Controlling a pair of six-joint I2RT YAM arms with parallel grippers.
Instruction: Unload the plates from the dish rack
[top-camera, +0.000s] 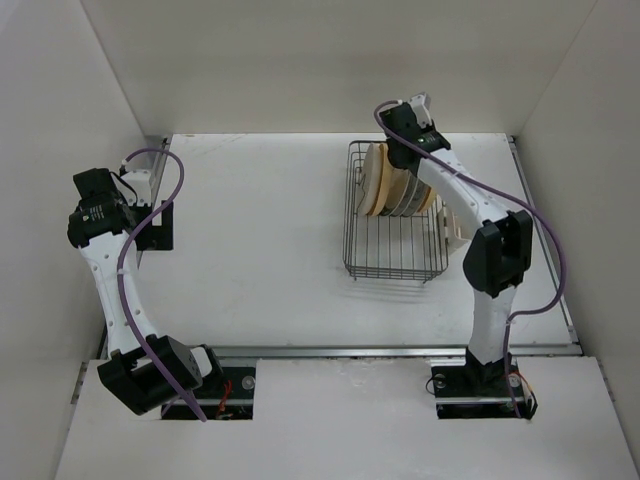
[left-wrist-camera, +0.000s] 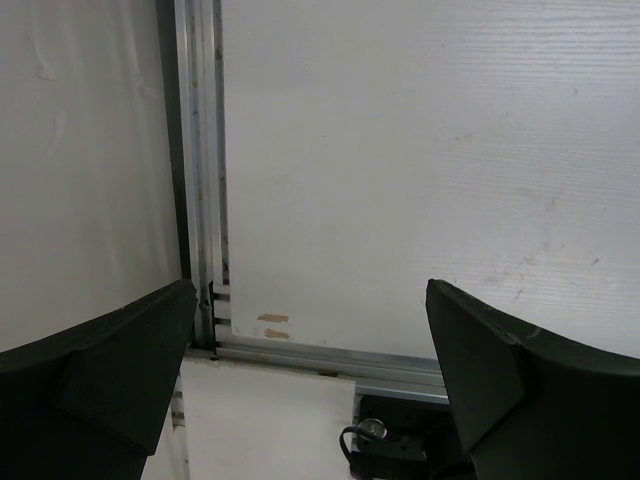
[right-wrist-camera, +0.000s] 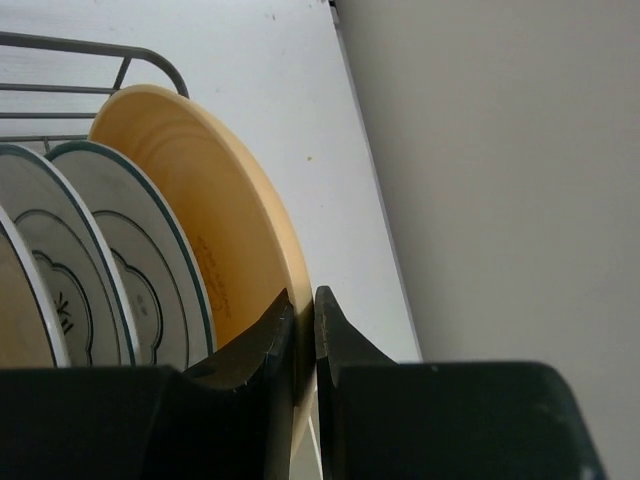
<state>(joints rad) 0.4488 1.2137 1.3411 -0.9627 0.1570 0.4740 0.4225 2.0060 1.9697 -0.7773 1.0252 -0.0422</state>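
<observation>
The black wire dish rack (top-camera: 395, 245) stands at the back right of the table with several plates (top-camera: 385, 180) upright in its far half. My right gripper (top-camera: 408, 135) is above the rack's far right end. In the right wrist view the right gripper (right-wrist-camera: 303, 300) is shut on the rim of the outermost yellow-orange plate (right-wrist-camera: 190, 190), one finger on each face. Two white plates with blue rim bands (right-wrist-camera: 130, 270) stand right beside it. My left gripper (left-wrist-camera: 310, 300) is open and empty, far to the left (top-camera: 128, 195) over bare table.
A beige plastic holder (top-camera: 447, 225) hangs on the rack's right side, under the right arm. The enclosure walls stand close to the rack's right and back. A metal rail (left-wrist-camera: 200, 180) runs along the table's left edge. A black mount (top-camera: 155, 228) sits by the left arm.
</observation>
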